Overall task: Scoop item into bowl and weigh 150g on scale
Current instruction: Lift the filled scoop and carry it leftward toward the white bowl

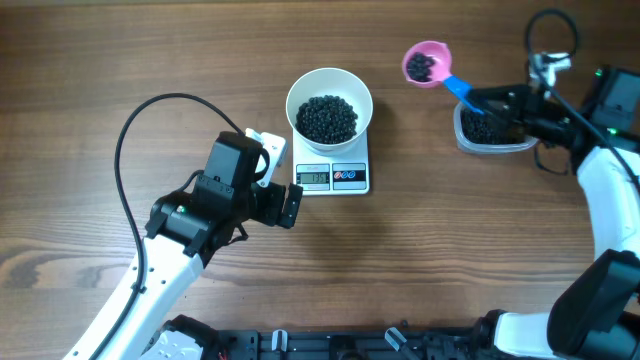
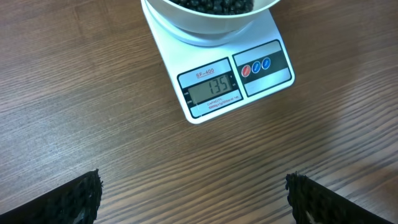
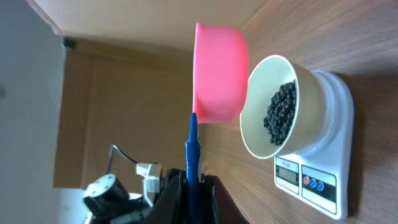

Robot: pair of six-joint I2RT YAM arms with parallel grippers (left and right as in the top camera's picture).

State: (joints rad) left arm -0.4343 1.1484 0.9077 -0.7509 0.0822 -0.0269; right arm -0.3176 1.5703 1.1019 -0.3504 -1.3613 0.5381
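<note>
The white bowl (image 1: 329, 103) stands on the small white scale (image 1: 332, 176) and holds a heap of black beads (image 1: 327, 117). A pink scoop (image 1: 426, 64) with a blue handle hangs right of the bowl with some beads in it. My right gripper (image 1: 497, 100) is shut on that handle. From the right wrist, the scoop (image 3: 217, 74) is level beside the bowl (image 3: 252, 134), and the gripper (image 3: 191, 186) clamps the handle. My left gripper (image 1: 285, 180) stands open just left of the scale. In its own view the gripper (image 2: 193, 186) holds nothing, and the scale (image 2: 249, 81) display reads 135.
A clear plastic tub (image 1: 462, 137) with more black beads stands at the far right, under my right gripper. The left arm's black cable (image 1: 130, 130) loops over the table at the left. Bare wooden table lies in front of the scale.
</note>
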